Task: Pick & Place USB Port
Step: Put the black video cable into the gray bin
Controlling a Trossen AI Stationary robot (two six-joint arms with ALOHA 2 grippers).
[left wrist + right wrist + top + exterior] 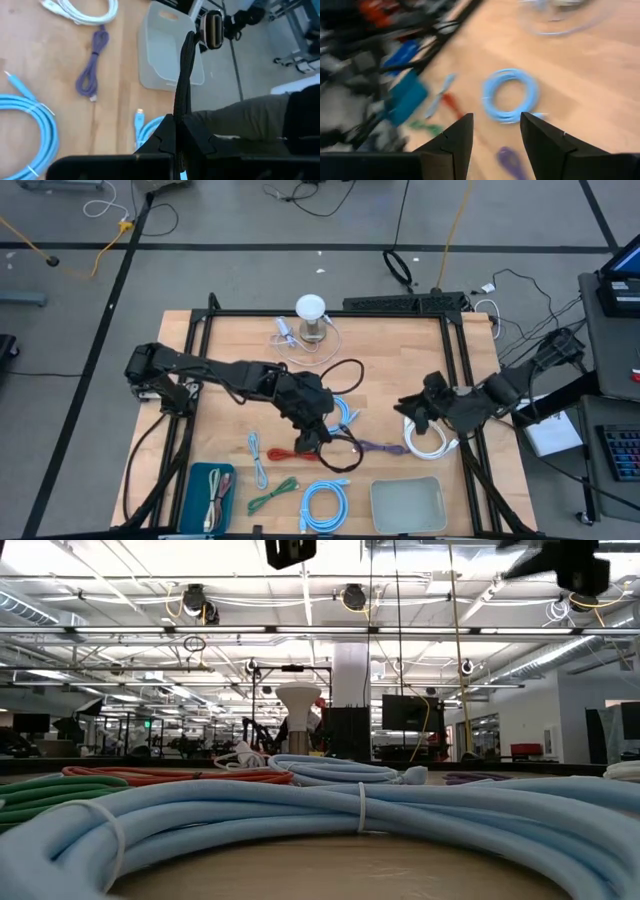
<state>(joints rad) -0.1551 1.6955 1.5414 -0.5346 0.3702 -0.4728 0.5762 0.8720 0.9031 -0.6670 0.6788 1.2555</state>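
A black cable (348, 380) with a metal-tipped plug (212, 29) at its end is in my left gripper (177, 122), which is shut on it above the table's middle (308, 442). The rest of the cable loops toward the far side. My right gripper (408, 412) hovers open over the table's right part, nothing between its fingers (495, 135); a light blue coil (510, 95) lies beyond them. My left gripper pinches the black cable (181, 107) between its two shut fingers, a short way back from the plug end. That stretch juts out past the fingertips, with the plug free in the air over the wood. The cable's other part trails in a loop behind the gripper.
On the wood lie a purple cable (375, 447), a white cable (428, 444), a red one (280, 455), a green one (272, 496) and light blue coils (325, 506). A teal tray (197, 498) holds cables at the near left. A white lamp-like thing (311, 315) stands at the far edge.
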